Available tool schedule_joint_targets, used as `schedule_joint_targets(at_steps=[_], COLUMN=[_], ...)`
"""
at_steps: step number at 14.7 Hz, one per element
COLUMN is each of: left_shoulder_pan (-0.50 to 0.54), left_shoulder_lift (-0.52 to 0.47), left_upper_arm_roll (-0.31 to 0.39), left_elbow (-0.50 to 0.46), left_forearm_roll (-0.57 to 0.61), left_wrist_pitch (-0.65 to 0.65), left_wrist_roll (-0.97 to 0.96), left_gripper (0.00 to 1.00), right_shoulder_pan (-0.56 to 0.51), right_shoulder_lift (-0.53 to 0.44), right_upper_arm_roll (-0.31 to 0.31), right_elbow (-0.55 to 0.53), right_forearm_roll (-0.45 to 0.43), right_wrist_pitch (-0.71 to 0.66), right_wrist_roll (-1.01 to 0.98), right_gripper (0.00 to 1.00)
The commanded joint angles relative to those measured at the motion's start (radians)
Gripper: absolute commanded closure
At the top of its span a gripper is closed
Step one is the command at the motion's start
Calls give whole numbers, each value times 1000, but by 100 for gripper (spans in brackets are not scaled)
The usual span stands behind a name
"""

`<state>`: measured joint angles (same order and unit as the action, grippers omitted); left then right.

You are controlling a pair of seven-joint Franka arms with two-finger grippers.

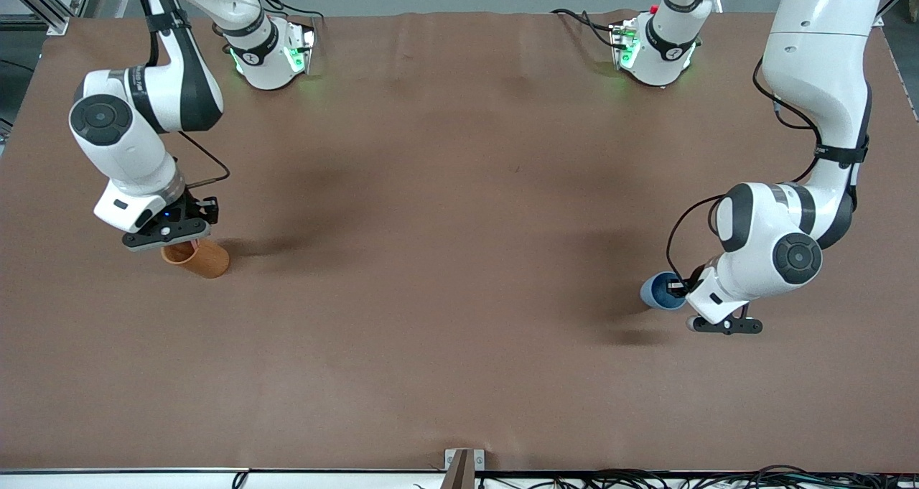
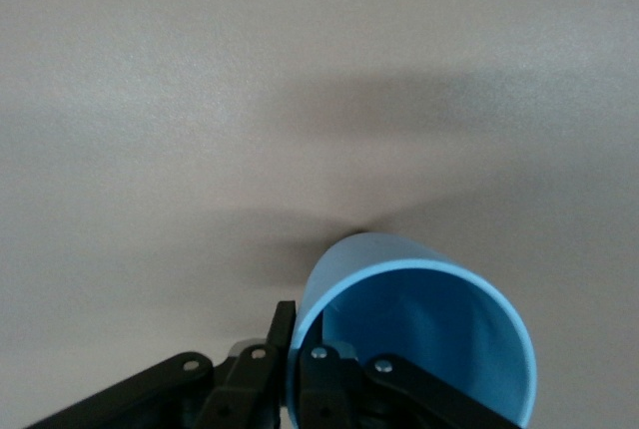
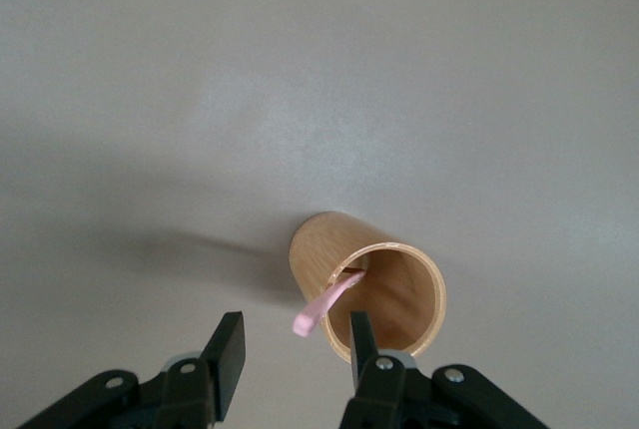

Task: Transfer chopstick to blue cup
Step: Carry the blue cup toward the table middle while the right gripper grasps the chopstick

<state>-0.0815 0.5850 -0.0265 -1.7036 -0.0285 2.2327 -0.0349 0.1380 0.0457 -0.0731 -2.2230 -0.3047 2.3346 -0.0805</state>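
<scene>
The blue cup [image 1: 655, 293] stands toward the left arm's end of the table. My left gripper [image 2: 300, 351] is shut on its rim, one finger [image 2: 283, 334] outside the wall and the other inside the blue cup [image 2: 429, 339]. In the front view the left gripper [image 1: 678, 288] sits at the cup's edge. The pale-pink chopstick [image 3: 326, 305] leans out of an orange-brown holder [image 3: 399, 294]. My right gripper [image 3: 295, 349] is open, with the stick's free end between its fingers and touching neither.
The orange-brown holder [image 1: 204, 261] stands toward the right arm's end of the table, under the right hand. A brown cloth [image 1: 445, 259] covers the table. Both arm bases line the edge farthest from the front camera, and cables run along the nearest edge.
</scene>
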Motion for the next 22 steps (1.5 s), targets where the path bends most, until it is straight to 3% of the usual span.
schedule_joint_targets(at_steps=[1,5,8,12,16,22], left_shoulder_pan=[-4,-82,-242,-398,-475,-495], left_shoulder_lift=[-65,-102,-108,-96,-48,-5], left_upper_arm_roll=[-1,-101,-105,-104,-104,-105], left_elbow=[-5,2,12,13,12,1], left_forearm_roll=[4,7,7,7,34,96], left_wrist_pitch=[-5,-13,-15,-10,5,53], left_wrist_roll=[-6,-277,-549,-770,-873,-928], left_gripper=[99,99,99,99,99,98], right_shoulder_pan=[3,-3,-6,-15,-18,-14], right_shoulder_lift=[-4,-3,-3,0,13,28], right_upper_arm_roll=[-2,-4,-4,-5,-5,-4], right_elbow=[-14,-12,-10,-7,0,22], right_forearm_roll=[-34,-42,-42,-42,-42,-42], right_wrist_pitch=[20,28,29,32,37,31], right_wrist_roll=[16,16,18,18,18,42], right_gripper=[57,69,77,79,79,79])
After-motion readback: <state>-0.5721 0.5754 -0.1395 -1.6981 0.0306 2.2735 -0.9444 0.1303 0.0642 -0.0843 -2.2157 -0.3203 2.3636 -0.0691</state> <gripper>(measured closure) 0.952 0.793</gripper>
